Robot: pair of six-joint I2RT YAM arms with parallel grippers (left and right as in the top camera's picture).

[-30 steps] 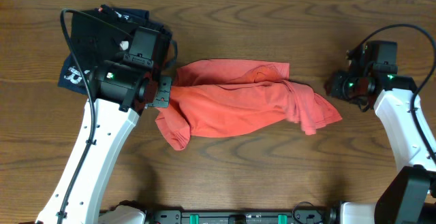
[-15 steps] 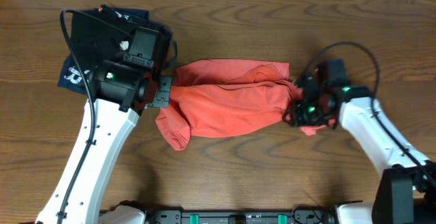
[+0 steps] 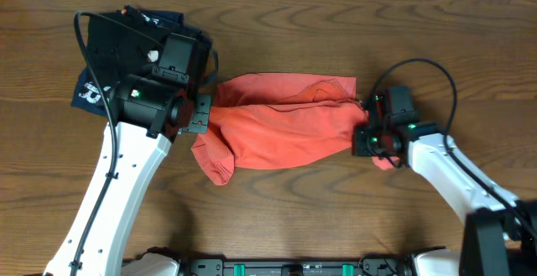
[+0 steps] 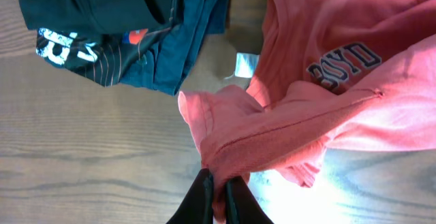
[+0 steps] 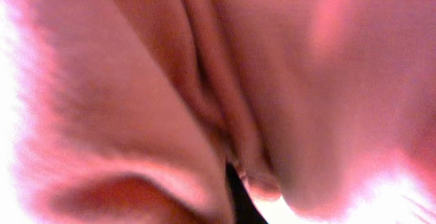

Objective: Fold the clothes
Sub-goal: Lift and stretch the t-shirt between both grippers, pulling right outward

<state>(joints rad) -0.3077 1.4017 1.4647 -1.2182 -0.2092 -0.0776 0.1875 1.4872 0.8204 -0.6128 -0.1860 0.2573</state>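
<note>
Brown wooden table, and across its middle lies the coral-red T-shirt, bunched up, its long axis running left to right, one sleeve drooping toward the near edge. The dark folded garments sit at the far left corner, just beside the shirt's left end. The left gripper is pinched tight on that end, same as a second ago. And there's the change: the right gripper, parked well off to the right a moment back, has come in and clamped on the shirt's right end. The left wrist view alone shows the lettering and the white neck tag. The right wrist view is just pink folds.
</note>
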